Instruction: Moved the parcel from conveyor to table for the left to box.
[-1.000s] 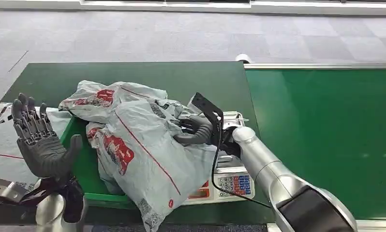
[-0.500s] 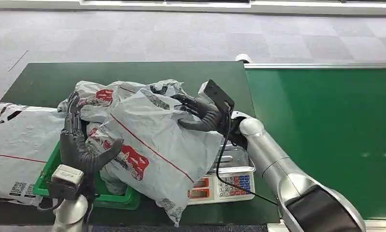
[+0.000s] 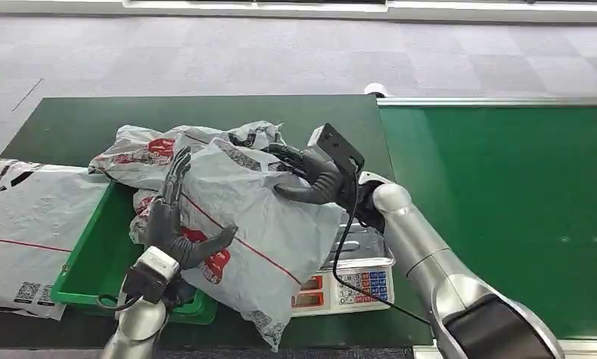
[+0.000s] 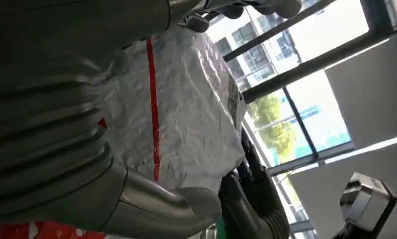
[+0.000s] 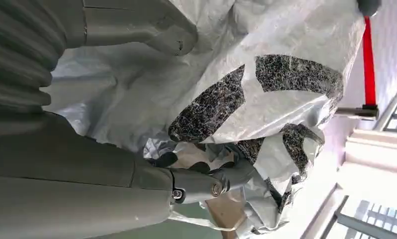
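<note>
A grey plastic parcel (image 3: 258, 217) with a red stripe and red logo hangs between my two hands, above the weighing scale (image 3: 351, 284) and the green bin (image 3: 93, 254). My right hand (image 3: 307, 176) grips its upper right corner, fingers dug into the crumpled film. My left hand (image 3: 177, 221) lies against the parcel's left face, fingers pointing up along it and thumb stretched across the logo. In the left wrist view the parcel (image 4: 186, 109) sits against my left hand (image 4: 62, 124), between thumb and fingers. The right wrist view has the parcel (image 5: 266, 64) bunched in my right hand (image 5: 62, 124).
A second grey parcel (image 3: 149, 149) lies behind the bin on the dark green table (image 3: 71, 123). A large flat grey bag (image 3: 26, 224) covers the table's left edge. The brighter green conveyor (image 3: 505, 209) runs along the right.
My left hand swung from raised over the left bag across the bin onto the parcel's left side. My right hand lifted the parcel's corner higher and slightly right.
</note>
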Robot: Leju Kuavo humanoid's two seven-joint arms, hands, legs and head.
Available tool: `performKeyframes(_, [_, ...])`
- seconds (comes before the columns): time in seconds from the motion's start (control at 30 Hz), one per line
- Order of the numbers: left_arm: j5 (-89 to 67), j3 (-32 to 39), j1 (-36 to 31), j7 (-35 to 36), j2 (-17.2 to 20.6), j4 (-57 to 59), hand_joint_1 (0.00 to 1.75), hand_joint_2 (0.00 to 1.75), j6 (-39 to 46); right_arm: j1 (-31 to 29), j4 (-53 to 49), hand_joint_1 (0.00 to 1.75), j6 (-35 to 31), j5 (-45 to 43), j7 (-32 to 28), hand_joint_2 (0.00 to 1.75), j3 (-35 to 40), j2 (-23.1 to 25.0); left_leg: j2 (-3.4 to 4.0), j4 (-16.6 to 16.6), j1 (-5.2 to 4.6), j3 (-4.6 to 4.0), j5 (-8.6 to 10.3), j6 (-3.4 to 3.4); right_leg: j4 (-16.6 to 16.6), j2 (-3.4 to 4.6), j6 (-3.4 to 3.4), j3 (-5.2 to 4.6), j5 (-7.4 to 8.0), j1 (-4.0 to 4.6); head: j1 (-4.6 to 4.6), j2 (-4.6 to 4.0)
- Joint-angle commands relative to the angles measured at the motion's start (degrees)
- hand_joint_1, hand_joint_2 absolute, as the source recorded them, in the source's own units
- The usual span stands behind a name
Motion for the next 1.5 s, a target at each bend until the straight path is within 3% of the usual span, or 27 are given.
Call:
performKeyframes(0.03, [-1.39, -5.01, -3.17, 1.91, 2.12, 5.62, 0.00, 1.75, -1.83, 0.26, -1.76, 0.00, -0.59, 1.38, 0.33, 1.75, -1.30, -1.44, -0.12, -0.02, 0.00, -0.01, 0.03, 0.00, -0.01, -0.14, -0.02, 0.03, -0.01, 0.00, 0.00, 0.00])
performKeyframes(0.33, [-2.85, -6.06, -3.85, 2.87, 2.30, 6.70, 0.00, 1.75, -2.63, 0.92, -2.85, 0.00, -1.61, 2.92, 1.33, 1.75, -1.69, -1.35, -0.13, -0.09, 0.01, 0.02, 0.07, 0.01, -0.09, -0.13, -0.04, 0.07, 0.02, 0.03, 0.00, 0.00])
performKeyframes(0.57, [-24.04, -13.11, -8.65, 18.58, 1.13, 18.33, 0.00, 1.75, -0.68, 3.30, -6.12, 0.00, -7.03, 10.09, 2.75, 1.75, -4.00, -0.62, -0.22, -0.14, -0.02, 0.08, 0.10, 0.02, -0.13, -0.25, -0.03, 0.17, 0.02, -0.01, 0.02, 0.00])
performKeyframes(0.73, [-34.54, -13.95, -10.47, 27.81, 0.41, 24.87, 0.02, 1.75, 0.84, 7.52, -10.96, 0.00, -7.33, 10.01, -0.88, 1.75, -7.50, -1.95, -0.27, -0.14, 0.01, 0.09, 0.09, 0.01, -0.15, -0.29, -0.02, 0.21, 0.02, 0.02, 0.00, 0.00])
performKeyframes(0.77, [-35.29, -13.21, -10.34, 28.92, 0.57, 25.42, 1.03, 1.75, 0.76, 9.41, -14.03, 0.00, -7.66, 10.07, -2.00, 1.75, -8.79, -2.39, -0.31, -0.21, 0.01, 0.13, 0.12, 0.01, -0.21, -0.33, -0.04, 0.26, 0.03, 0.02, 0.00, 0.00])
performKeyframes(0.8, [-35.66, -12.42, -10.23, 29.73, 0.67, 25.74, 1.75, 1.75, 0.71, 11.27, -17.65, 0.00, -7.77, 10.09, -2.67, 1.75, -10.01, -2.78, -0.25, -0.12, 0.01, 0.07, 0.08, 0.00, -0.13, -0.27, -0.02, 0.17, 0.01, 0.02, 0.00, 0.00])
performKeyframes(0.97, [-37.88, -9.31, -9.05, 32.66, 0.67, 25.28, 1.75, 1.75, -1.28, 16.51, -30.00, 0.00, -7.70, 9.40, -4.24, 1.75, -15.10, -2.90, -0.23, -0.14, 0.01, 0.07, 0.07, 0.00, -0.15, -0.25, -0.04, 0.16, 0.01, 0.03, 0.00, 0.00])
performKeyframes(1.23, [-36.41, -7.23, -8.07, 31.47, -0.29, 23.57, 1.75, 1.75, -1.77, 20.39, -37.70, 0.00, -7.50, 7.97, -5.27, 1.75, -19.86, -2.44, -0.06, -0.07, -0.01, 0.04, 0.03, 0.01, -0.06, -0.10, -0.02, 0.07, 0.03, 0.00, 0.00, 0.00])
performKeyframes(1.33, [-34.19, -6.24, -7.90, 29.07, -0.85, 22.14, 1.75, 1.75, 0.82, 20.69, -38.58, 0.00, -7.47, 7.82, -5.27, 1.75, -21.54, -2.29, -0.04, -0.03, -0.01, 0.04, 0.01, 0.01, -0.03, -0.07, -0.01, 0.07, 0.02, 0.00, 0.00, 0.00])
performKeyframes(1.5, [-23.70, -4.18, -6.68, 18.89, -1.13, 13.36, 1.75, 1.75, 8.99, 23.04, -41.76, 0.00, -7.33, 7.25, -6.85, 1.75, -23.81, -2.59, -0.07, -0.06, 0.03, 0.04, 0.03, 0.01, -0.10, -0.11, -0.04, 0.10, 0.04, 0.04, 0.00, 0.00])
